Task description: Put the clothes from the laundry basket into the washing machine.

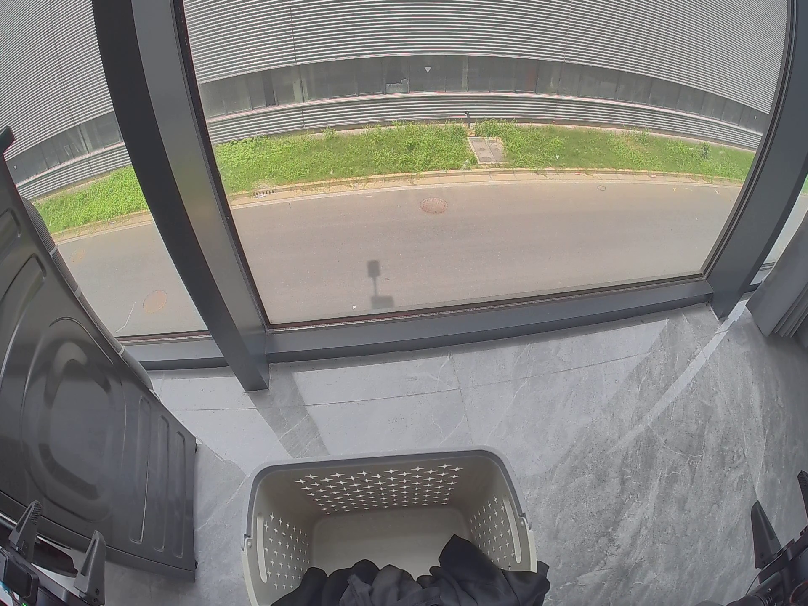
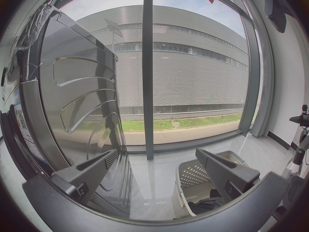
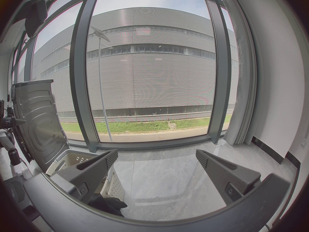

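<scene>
A pale laundry basket (image 1: 387, 507) stands on the floor directly in front of me, with dark clothes (image 1: 421, 582) heaped at its near end. The dark grey washing machine (image 1: 76, 414) stands to its left, side panel toward me. My left gripper (image 1: 63, 528) hangs open and holds nothing, low beside the machine. In the left wrist view the left gripper (image 2: 156, 153) has the machine's panel (image 2: 80, 107) on one side and the basket (image 2: 190, 174) on the other. My right gripper (image 1: 783, 507) is open and holds nothing, to the right of the basket. In the right wrist view the right gripper (image 3: 156, 153) faces the window, beside the basket (image 3: 74, 160) and clothes (image 3: 106, 205).
A floor-to-ceiling window with a thick dark mullion (image 1: 194, 212) closes off the space behind the basket. Grey marble floor (image 1: 631, 448) lies bare to the right. A folded curtain (image 1: 787, 296) hangs at the far right corner.
</scene>
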{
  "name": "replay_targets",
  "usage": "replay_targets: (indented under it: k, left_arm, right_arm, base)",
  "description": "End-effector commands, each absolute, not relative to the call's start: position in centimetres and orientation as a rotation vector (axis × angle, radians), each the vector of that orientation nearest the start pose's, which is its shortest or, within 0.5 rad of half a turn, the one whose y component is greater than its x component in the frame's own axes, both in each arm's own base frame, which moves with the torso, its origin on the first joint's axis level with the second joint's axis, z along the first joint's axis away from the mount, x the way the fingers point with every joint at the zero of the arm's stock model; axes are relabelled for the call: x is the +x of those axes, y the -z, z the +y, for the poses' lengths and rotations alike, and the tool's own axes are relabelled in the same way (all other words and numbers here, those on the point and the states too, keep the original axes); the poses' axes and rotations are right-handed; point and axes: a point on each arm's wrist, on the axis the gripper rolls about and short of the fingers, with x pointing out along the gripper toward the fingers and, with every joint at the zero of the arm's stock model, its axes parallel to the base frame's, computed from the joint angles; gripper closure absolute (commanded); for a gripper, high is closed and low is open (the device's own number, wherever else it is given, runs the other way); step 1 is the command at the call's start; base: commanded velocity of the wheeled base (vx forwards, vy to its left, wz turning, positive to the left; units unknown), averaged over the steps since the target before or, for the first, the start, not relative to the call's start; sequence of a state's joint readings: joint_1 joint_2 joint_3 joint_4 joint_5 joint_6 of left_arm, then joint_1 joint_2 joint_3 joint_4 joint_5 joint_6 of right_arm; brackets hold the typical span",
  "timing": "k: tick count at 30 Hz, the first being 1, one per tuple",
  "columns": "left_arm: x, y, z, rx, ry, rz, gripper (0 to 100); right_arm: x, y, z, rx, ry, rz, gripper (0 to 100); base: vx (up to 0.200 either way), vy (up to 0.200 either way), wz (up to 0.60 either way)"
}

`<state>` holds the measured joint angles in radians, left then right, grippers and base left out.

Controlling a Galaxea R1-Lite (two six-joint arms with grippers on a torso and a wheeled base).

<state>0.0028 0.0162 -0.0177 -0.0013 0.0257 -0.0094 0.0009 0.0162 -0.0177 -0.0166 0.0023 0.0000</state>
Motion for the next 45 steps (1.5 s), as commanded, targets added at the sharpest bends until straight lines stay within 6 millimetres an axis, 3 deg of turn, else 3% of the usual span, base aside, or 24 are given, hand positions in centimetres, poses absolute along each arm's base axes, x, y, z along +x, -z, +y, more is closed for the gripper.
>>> replay_targets:
  k: [1,10,45]
  left_arm:
    - [-2.28,-7.61,0.05,-0.011,-0.029,-0.002,0]
    - [-2.28,-7.61,0.05,-0.009,-0.029,-0.002,0]
    - [-2.28,-7.61,0.04,-0.015,-0.026,-0.002,0]
  right_arm:
    - [-2.28,-7.72,0.00,0.000,-0.005,-0.017,0]
    - [-2.28,-7.72,0.00,0.000,-0.005,-0.017,0]
    - [-2.28,-7.72,0.00,0.000,-0.005,-0.017,0]
  base:
    - [0.000,0.000,0.00]
    - [0.000,0.000,0.00]
    - [-0.200,0.000,0.00]
